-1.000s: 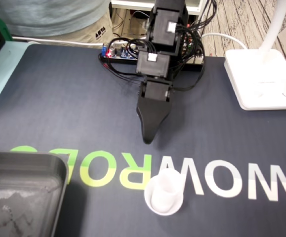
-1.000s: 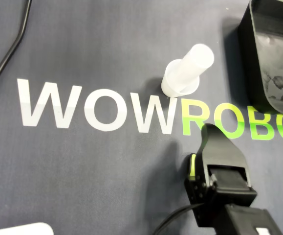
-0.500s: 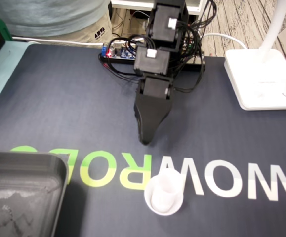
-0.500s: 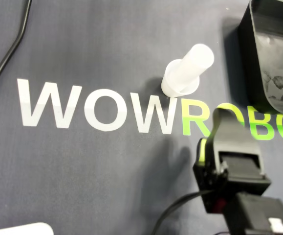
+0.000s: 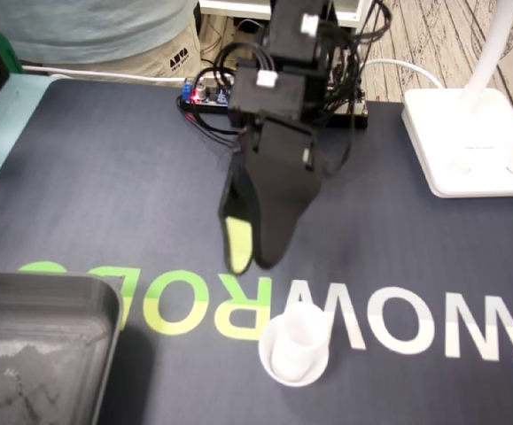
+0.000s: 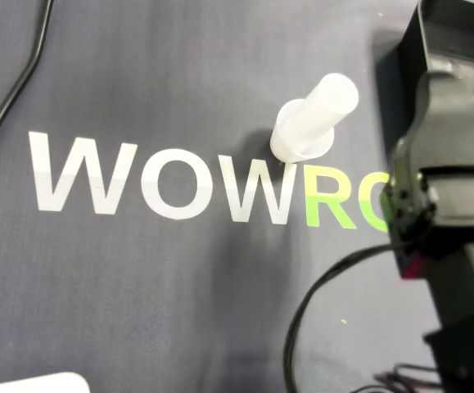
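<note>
Fixed view | pincer [image 5: 252, 263] above mat [image 5: 105, 177] | white tube [image 5: 296, 345] near | tray [image 5: 34, 354] left

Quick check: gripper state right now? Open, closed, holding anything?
Gripper: open by a narrow gap and holding nothing, clear of the white cup in the fixed view.

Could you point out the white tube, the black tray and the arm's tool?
white tube [image 6: 319, 115]: overhead view, on its side wall.
black tray [image 5: 43, 288]: fixed view, on its far rim.
tool [image 5: 252, 264]: fixed view, midway between its two fingertips.
</note>
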### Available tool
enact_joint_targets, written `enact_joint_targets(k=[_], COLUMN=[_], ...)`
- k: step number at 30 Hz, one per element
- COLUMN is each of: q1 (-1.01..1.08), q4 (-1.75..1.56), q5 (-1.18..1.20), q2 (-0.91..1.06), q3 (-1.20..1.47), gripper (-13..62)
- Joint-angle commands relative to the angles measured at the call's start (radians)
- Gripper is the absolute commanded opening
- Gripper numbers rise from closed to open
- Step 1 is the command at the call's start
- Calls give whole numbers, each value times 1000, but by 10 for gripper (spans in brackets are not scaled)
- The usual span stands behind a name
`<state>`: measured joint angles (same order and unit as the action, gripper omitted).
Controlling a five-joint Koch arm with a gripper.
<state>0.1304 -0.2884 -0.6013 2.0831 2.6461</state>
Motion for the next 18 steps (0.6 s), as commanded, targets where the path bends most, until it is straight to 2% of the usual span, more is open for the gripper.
enact_joint_targets(k=[1,3,7,18], q1=[6,6,-26,-150], q4=[-209,-417,-621,-655], q5=[-121,-282,-476,-785], q2=[-35,-133,-241,-305], q3=[-89,-107,-138,-129], gripper=[324,319,319,320])
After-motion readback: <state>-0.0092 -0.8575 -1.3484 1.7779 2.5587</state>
